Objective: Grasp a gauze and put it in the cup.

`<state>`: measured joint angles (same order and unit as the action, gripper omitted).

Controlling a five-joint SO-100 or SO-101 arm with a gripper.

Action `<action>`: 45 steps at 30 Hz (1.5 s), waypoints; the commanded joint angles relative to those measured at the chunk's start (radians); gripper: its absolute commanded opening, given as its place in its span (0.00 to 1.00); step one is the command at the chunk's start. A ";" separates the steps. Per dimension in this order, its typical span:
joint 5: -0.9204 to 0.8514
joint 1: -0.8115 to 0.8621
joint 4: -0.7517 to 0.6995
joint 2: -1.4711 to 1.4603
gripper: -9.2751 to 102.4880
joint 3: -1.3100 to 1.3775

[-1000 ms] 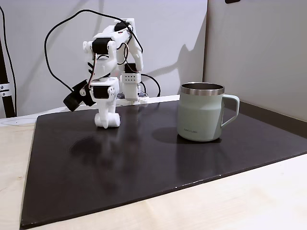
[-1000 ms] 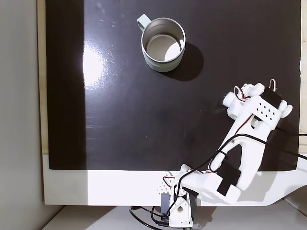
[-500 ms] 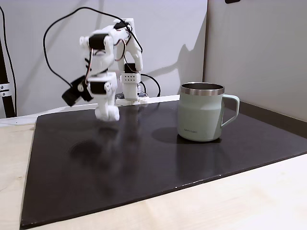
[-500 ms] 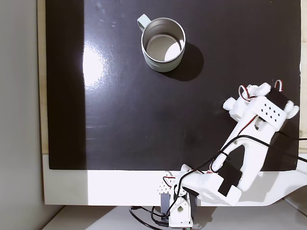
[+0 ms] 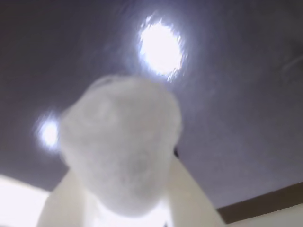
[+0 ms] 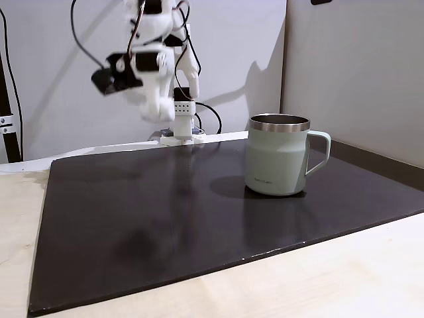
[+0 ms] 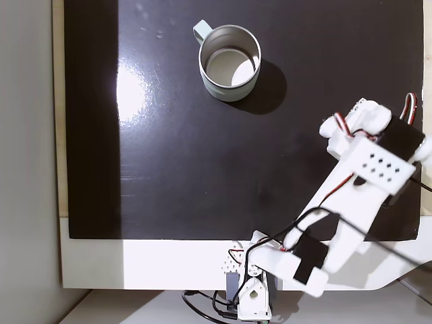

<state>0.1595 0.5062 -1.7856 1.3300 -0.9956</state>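
Gauze [image 5: 120,151], a soft white roll blurred by closeness, sat pinched between the two pale fingers [image 5: 191,194] of the gripper [image 5: 123,208] in the wrist view, the roll's rounded end toward the camera and the dark mat [image 5: 236,94] behind it, lit by two bright glare spots. In a fixed view from the front, the gripper [image 6: 154,109] hung well above the mat [image 6: 199,225], up and to the left of the cup [image 6: 278,159], with the white arm [image 6: 156,40] folded high over its base [image 6: 177,132] at the mat's far edge; the roll itself could not be told from the white plastic there. The cup, a pale sage-green mug with a bare steel rim and small dark lettering near its base, stood upright on the mat with its handle to the right in that view. In a fixed view from above, the cup [image 7: 229,64] stood near the mat's upper edge, its handle toward the upper left and its inside holding nothing visible, while the arm [image 7: 358,196] reached out well to the lower right of the cup, close to the right edge of the mat [image 7: 175,162]. Black cable [image 6: 79,46] looped from the arm above the cup's left in the front view.
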 commanded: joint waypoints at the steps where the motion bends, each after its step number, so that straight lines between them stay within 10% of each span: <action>1: 0.005 -0.021 -0.011 0.127 0.08 0.066; 45: 0.273 -0.653 -0.006 -0.391 0.08 0.798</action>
<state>0.4341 -0.1227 -1.7902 0.9311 -0.2546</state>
